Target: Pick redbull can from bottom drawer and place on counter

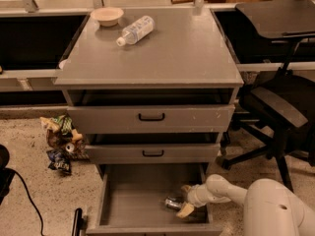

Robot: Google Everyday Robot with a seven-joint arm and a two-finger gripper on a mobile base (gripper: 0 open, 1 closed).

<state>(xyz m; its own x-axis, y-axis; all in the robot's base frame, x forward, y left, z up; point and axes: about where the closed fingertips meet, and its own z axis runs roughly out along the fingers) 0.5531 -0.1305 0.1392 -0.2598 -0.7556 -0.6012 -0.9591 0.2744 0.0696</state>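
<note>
The bottom drawer (129,206) is pulled out and open at the foot of the grey cabinet. The redbull can (172,203) lies on its side on the drawer floor, near the right wall. My gripper (185,199) reaches into the drawer from the right. Its fingers are spread, one fingertip (186,188) behind the can and the other in front of it. The can's right end sits between them and still rests on the floor. The counter (172,53) is the cabinet's flat grey top, high above the drawer.
A clear plastic bottle (134,30) lies on the counter beside a tan bowl (107,15). The two upper drawers (151,118) are slightly ajar. A black office chair (275,102) stands to the right. Crumpled snack bags (60,141) lie on the floor to the left.
</note>
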